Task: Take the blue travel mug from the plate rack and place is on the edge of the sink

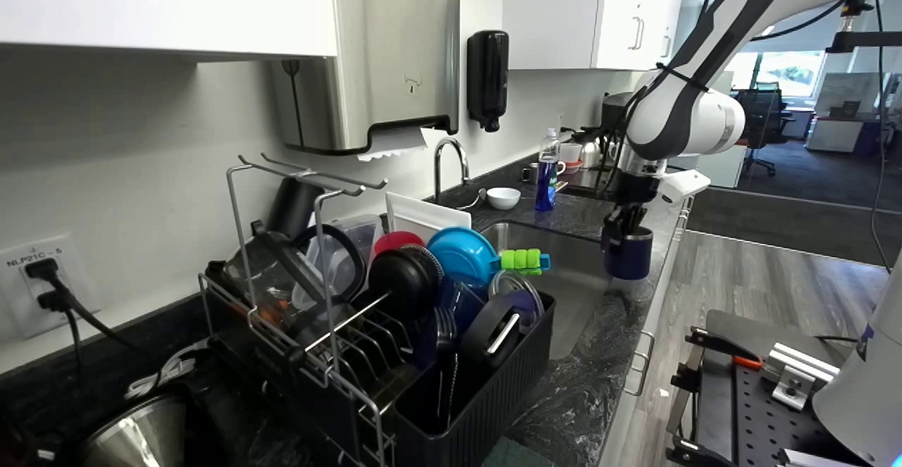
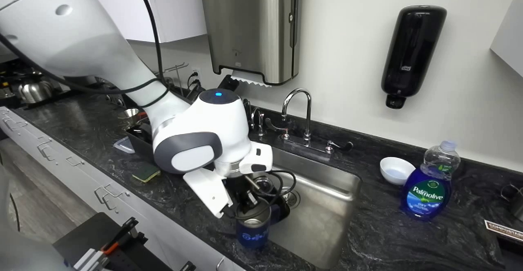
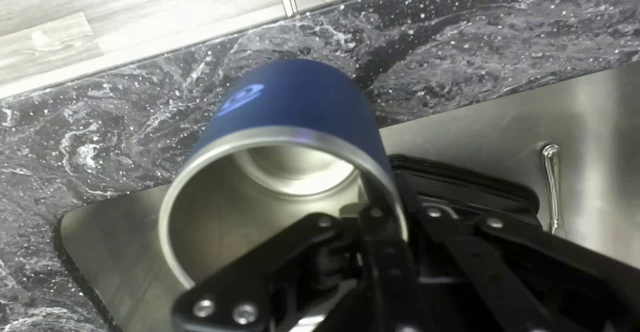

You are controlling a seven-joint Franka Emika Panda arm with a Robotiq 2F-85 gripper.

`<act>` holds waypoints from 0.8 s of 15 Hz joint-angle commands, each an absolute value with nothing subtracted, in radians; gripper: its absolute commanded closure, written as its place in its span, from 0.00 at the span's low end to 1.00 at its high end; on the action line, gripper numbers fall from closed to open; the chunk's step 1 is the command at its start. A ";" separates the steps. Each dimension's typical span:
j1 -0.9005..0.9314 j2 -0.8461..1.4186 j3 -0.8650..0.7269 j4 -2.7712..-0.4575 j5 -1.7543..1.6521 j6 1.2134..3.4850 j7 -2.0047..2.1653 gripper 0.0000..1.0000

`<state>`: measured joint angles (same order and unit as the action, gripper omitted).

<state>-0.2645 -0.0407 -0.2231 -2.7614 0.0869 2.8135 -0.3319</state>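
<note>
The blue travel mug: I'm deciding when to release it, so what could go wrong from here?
The fingers hold the blue travel mug by one side only, so it might swing or slip. In the wrist view it overlaps the countertop and the sink; if released off-centre, it could tip in.

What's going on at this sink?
The robot's black gripper appears to be pinching a dark-blue cylindrical travel mug by its wall, one finger inside the metal rim. The mug is roughly upright at the front edge of the recessed stainless-steel sink, well away from the crowded metal-wire plate rack. I can't tell whether its base touches the dark veined countertop. It hasn't been let go yet.
</note>
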 commanded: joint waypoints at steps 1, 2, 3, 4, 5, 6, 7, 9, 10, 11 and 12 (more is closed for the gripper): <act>-0.261 -0.034 -0.229 -2.778 0.150 2.876 -0.372 0.98; -0.265 -0.030 -0.230 -2.778 0.152 2.886 -0.370 0.98; -0.268 -0.026 -0.232 -2.776 0.152 2.897 -0.367 0.98; -0.271 -0.022 -0.236 -2.772 0.152 2.906 -0.368 0.98; -0.275 -0.018 -0.240 -2.772 0.141 2.919 -0.362 0.98; -0.278 -0.012 -0.244 -2.770 0.140 2.933 -0.360 0.98; -0.279 -0.008 -0.250 -2.769 0.143 2.943 -0.361 0.98; -0.280 0.006 -0.263 -2.764 0.144 2.962 -0.362 0.98; -0.280 0.013 -0.269 -2.762 0.145 2.970 -0.361 0.98; -0.279 0.020 -0.274 -2.761 0.147 2.979 -0.361 0.98; -0.279 0.028 -0.279 -2.759 0.149 2.989 -0.361 0.98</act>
<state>-0.2743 -0.0023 -0.2740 -2.7702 0.1288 2.9470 -0.3408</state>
